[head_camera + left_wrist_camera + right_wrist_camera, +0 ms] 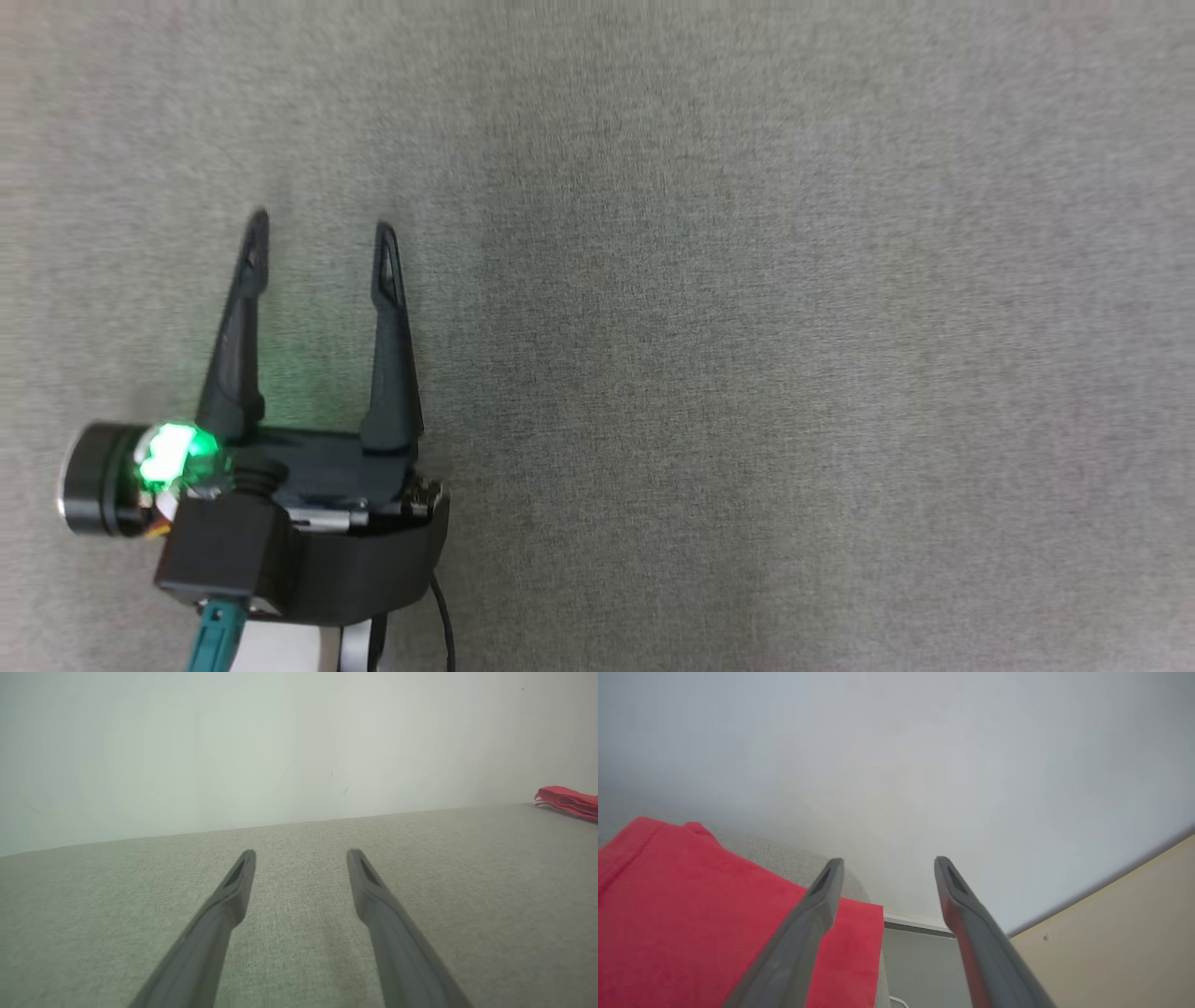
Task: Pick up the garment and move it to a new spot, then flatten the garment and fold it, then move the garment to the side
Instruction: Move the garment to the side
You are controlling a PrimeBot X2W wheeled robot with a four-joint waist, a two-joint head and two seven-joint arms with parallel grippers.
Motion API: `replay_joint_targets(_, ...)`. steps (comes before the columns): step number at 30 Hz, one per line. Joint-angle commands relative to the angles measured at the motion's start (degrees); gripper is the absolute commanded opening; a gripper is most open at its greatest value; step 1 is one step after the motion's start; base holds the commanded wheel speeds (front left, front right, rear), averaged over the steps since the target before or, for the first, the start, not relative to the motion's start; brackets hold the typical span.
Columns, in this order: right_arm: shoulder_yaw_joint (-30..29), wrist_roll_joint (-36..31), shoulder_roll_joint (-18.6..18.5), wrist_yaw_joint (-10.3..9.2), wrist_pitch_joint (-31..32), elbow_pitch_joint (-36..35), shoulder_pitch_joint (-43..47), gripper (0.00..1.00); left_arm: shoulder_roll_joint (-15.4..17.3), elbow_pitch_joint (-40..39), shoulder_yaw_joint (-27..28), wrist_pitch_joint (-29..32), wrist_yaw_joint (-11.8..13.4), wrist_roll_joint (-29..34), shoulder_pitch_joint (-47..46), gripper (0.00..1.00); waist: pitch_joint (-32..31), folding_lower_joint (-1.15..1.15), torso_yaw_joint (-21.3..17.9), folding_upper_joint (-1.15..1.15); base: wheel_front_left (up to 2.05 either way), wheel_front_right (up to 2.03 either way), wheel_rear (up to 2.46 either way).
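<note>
Left gripper point(320, 241) is seen from the head camera at the lower left, its two long dark fingers spread wide apart and pointed up the view, with nothing held between them; a green light point(171, 455) is lit on its body. Beneath it, a grey woven upholstered surface point(747, 327) is spread across the whole view. From the left wrist camera, the same gripper point(302, 858) is shown with its jaws wide and empty above the upholstery, with a pale wall point(233, 742) behind, and the red garment point(567, 801) is seen lying flat far off at the right edge, well apart from this gripper. From the right wrist camera, the right gripper point(888, 868) is likewise seen fully spread with nothing gripped. The red garment point(691, 905) is laid at the rounded end of the upholstery, under and beside one finger; whether it is touched cannot be told. A beige panel point(1111, 933) is seen at the right.
</note>
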Motion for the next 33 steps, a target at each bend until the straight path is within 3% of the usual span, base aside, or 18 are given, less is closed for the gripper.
replay_joint_targets(1, 0.2, -0.35, 1.13, -0.15, -0.61, -0.95, -0.03, 1.0, 0.05, 0.62, 0.13, -0.18, 0.37, -0.79, 1.45, 1.0, -3.62, 0.0, 0.13, 0.0, 0.0, 0.0, 0.0)
replay_joint_targets(12, 0.5, -1.38, 9.64, -0.15, -1.3, -10.01, 6.12, 1.0, -0.27, 5.09, 3.98, -0.18, 0.81, -2.57, 9.81, 1.0, -16.99, 0.0, -0.53, 0.0, 0.0, 0.0, 0.0)
replay_joint_targets(21, -9.38, -4.57, 22.71, -0.15, -1.32, -23.44, 25.09, 1.0, -0.86, 7.84, 6.99, -0.18, -0.17, -3.4, 17.38, 1.0, -27.87, 0.0, -0.67, 0.0, 0.0, 0.0, 0.0)
replay_joint_targets(29, -14.56, -6.15, 34.7, -0.15, -1.32, -31.19, 39.88, 1.0, -1.13, 9.64, 8.47, -0.18, -0.55, -3.4, 20.88, 1.0, -31.34, 0.0, -2.5, 0.0, 0.0, 0.0, 0.0)
replay_joint_targets(33, -16.3, -6.77, 38.32, -0.15, -1.32, -33.01, 45.68, 1.0, -1.21, 10.76, 8.77, -0.18, -0.8, -3.66, 21.69, 1.0, -32.59, 0.0, -2.7, 0.0, 0.0, 0.0, 0.0)
